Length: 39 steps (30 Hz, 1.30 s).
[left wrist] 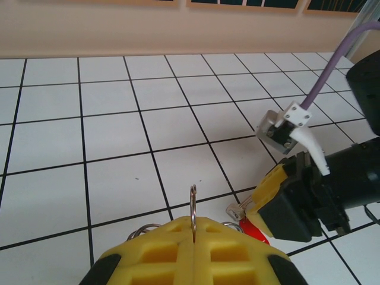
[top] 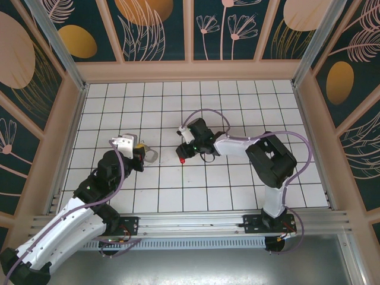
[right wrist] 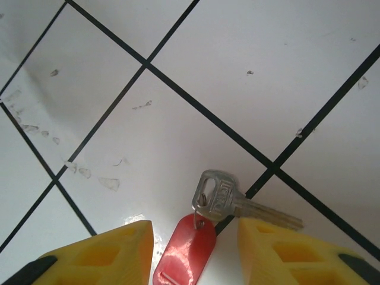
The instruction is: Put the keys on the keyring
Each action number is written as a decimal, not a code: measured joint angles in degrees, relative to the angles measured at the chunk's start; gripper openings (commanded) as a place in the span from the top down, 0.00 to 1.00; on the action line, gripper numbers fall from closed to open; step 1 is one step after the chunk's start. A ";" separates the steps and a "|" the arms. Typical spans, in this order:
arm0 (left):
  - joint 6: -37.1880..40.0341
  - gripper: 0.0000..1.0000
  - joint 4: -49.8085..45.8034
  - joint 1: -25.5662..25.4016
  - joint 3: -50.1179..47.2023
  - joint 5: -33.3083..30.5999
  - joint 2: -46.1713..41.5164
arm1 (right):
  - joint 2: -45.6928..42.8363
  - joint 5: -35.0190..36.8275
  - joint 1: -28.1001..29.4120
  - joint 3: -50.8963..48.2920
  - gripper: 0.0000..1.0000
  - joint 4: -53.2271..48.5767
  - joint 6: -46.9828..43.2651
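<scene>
Yellow pads (left wrist: 237, 261) on your left gripper (left wrist: 194, 224) are pressed flat together, with one thin metal ring of the keyring (left wrist: 193, 202) pinched in the seam. The ring stands upright, edge-on to the left wrist camera. More wire loops poke out on either side behind the pads. From above, you have that gripper left of centre on the white tiled table (top: 237, 101), with the keyring's pale loop sticking out of its tip toward the other arm.

Your right gripper (right wrist: 193, 234) sits low over the key (right wrist: 218, 196) with its jaws apart. The silver key lies flat on the tile across a black grout line, and its blade runs off toward the right finger. You can't tell from the wrist view whether the blade tip touches that finger. The red tag (right wrist: 187, 249) is hooked through the key's head and lies in the gap between the fingers, touching neither, so nothing is gripped.

In the top view, the right gripper (top: 185, 152) is near table centre, with the tag at its tip. The two grippers are near each other but apart.
</scene>
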 measured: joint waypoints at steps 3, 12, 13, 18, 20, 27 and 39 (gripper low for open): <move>0.00 1.00 0.22 0.00 0.00 0.02 0.00 | 1.07 0.28 0.00 1.27 0.65 -0.76 -0.90; 0.00 1.00 0.22 0.00 -0.02 0.02 0.00 | 1.57 0.52 0.39 1.77 0.68 -2.23 -1.29; 0.00 1.00 0.22 0.00 -0.02 0.02 0.00 | 1.57 0.50 0.42 1.79 0.68 -2.23 -1.31; 0.00 1.00 0.22 0.00 -0.02 0.04 0.00 | 2.32 0.48 0.50 1.97 0.74 -2.21 -1.51; 0.00 1.00 0.22 0.00 -0.02 0.02 0.00 | 2.99 0.48 0.55 2.14 0.77 -2.19 -1.86; 0.02 1.00 0.22 0.00 -0.02 0.07 0.00 | 4.04 0.48 0.61 2.40 0.85 -2.34 -2.34; 0.02 1.00 0.22 0.00 -0.02 0.24 0.00 | 4.13 0.46 0.76 3.13 0.83 -2.05 -2.36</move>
